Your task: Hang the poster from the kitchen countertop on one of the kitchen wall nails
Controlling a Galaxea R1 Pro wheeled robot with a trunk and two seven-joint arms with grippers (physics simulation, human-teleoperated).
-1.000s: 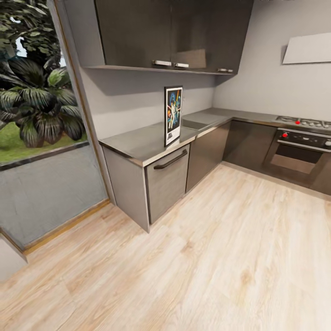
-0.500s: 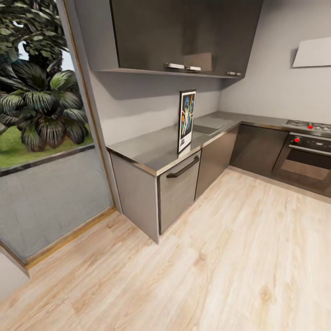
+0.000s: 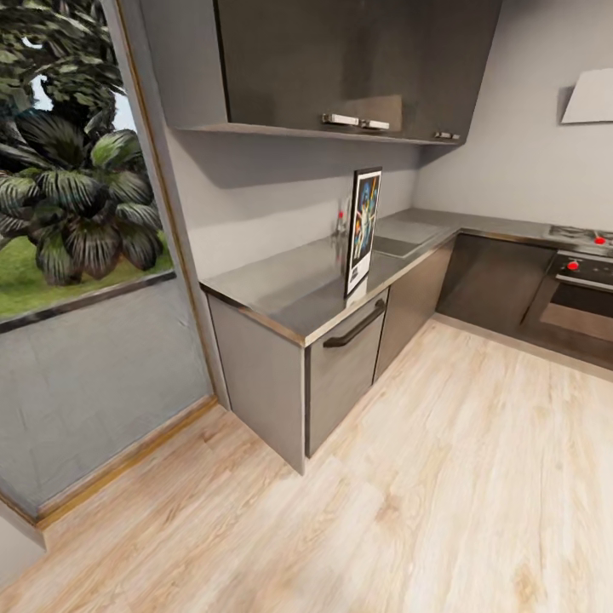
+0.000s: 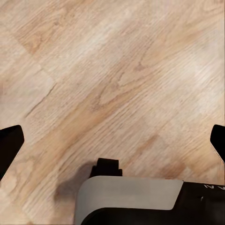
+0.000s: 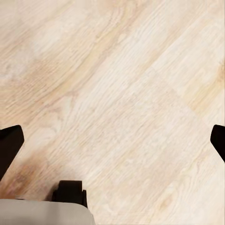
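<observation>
A: Poster (image 3: 364,228) location?
B: Upright at frame centre, near the front edge of the grey surface (image 3: 289,285), above a drawer handle (image 3: 354,324); sink (image 3: 400,238) beyond it.
A: Tools?
B: Left tool (image 4: 112,145) and right tool (image 5: 112,145): fingertips wide apart, nothing between, wooden floor (image 5: 117,93) under both.

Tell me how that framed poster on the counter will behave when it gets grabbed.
The poster stands upright on its narrow bottom edge near the kitchen countertop's front edge, so a nudge would probably tip it. Its black frame suggests it is stiff, not floppy. It looks thin and flat, so likely light for its size.
</observation>
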